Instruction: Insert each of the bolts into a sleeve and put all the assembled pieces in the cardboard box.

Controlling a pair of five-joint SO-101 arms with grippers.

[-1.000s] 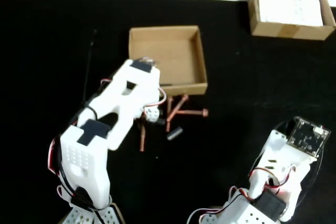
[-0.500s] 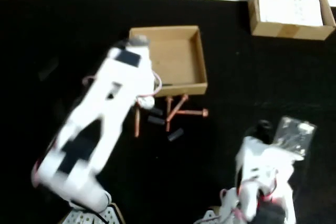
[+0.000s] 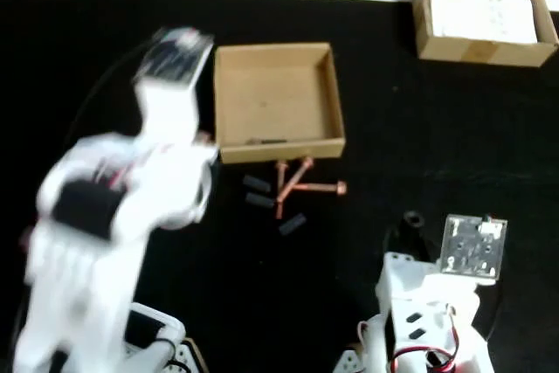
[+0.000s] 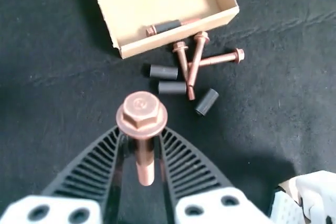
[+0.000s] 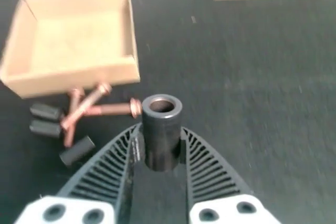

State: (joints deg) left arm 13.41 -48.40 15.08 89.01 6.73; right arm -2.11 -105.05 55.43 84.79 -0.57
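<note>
One copper bolt (image 4: 142, 116) is clenched between the jaws of the left gripper (image 4: 142, 135), head toward the wrist camera; the marks stamped on its head are too small to read. One black sleeve (image 5: 161, 114) is grasped by the jaws of the right gripper (image 5: 160, 136), open end toward that camera. Inside the cardboard box (image 3: 279, 150) lies one assembled piece (image 4: 165, 27), against the front wall. Just outside that wall, on the black table (image 3: 419, 128), lie three loose bolts (image 4: 195, 65) and three loose sleeves (image 4: 172, 87). A second box (image 3: 485, 50) at the far corner holds a white sheet (image 3: 485, 10) with unreadable print.
</note>
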